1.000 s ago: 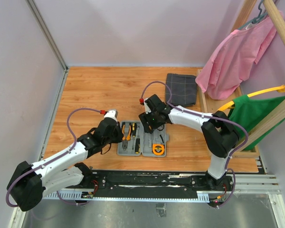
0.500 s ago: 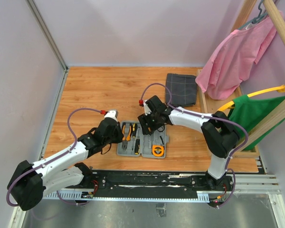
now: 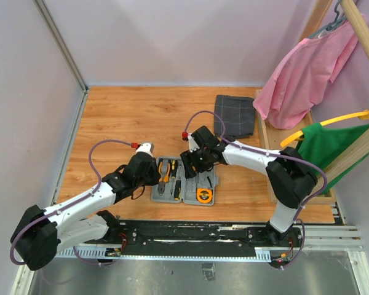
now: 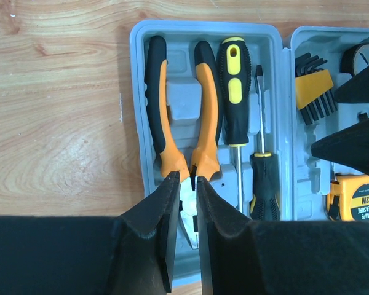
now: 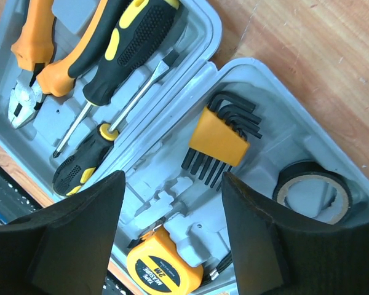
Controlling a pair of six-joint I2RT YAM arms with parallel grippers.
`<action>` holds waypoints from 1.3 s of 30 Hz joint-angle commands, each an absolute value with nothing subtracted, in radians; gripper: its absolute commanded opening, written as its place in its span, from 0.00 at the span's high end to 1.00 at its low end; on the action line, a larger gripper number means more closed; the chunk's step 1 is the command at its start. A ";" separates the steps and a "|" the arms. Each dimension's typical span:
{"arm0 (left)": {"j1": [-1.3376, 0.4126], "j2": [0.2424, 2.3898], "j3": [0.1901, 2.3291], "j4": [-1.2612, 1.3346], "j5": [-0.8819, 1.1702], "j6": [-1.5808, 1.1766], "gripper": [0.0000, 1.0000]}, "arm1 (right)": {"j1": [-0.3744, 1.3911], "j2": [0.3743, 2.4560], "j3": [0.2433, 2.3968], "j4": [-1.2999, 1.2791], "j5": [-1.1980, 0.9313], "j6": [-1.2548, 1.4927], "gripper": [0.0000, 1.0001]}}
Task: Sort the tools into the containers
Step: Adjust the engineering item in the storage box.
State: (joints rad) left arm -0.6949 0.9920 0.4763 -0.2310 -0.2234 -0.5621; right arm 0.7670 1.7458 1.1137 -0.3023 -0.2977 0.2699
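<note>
The grey tool case (image 3: 214, 179) lies open on the wooden table. In the left wrist view its left half (image 4: 141, 92) holds orange-and-black pliers (image 4: 204, 110), a large screwdriver (image 4: 234, 86) and a small one (image 4: 264, 184). In the right wrist view its right half (image 5: 283, 117) holds hex keys (image 5: 218, 138), a black tape roll (image 5: 310, 190) and an orange tape measure (image 5: 163, 264). My left gripper (image 4: 186, 179) hovers over the pliers' head, fingers almost together, holding nothing. My right gripper (image 5: 172, 178) is wide open and empty above the case's right half.
A dark checked folded cloth (image 3: 235, 115) lies behind the case. A wooden rack at the right carries a pink garment (image 3: 301, 67) and a green one (image 3: 332, 144). Walls close in the left and the back.
My right gripper has shifted slightly toward the near right, over the case's right half. The left arm has not moved.
</note>
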 commanded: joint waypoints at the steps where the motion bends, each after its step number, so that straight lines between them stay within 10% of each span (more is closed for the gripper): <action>1: -0.686 0.997 0.491 -0.195 -0.216 -0.566 0.78 | 0.758 1.718 1.092 -0.297 -0.342 0.300 0.36; 20: -0.686 1.000 0.488 -0.191 -0.215 -0.566 0.78 | 0.754 1.615 1.020 -0.222 -0.158 0.237 0.39; 39: -0.686 1.012 0.500 -0.196 -0.212 -0.561 0.79 | 0.830 1.727 1.131 -0.285 -0.089 -0.233 0.03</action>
State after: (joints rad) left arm -0.6949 1.0115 0.4767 -0.2115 -0.2111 -0.5621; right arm 0.8139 1.6962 1.0904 -0.2630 -0.0780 -0.1333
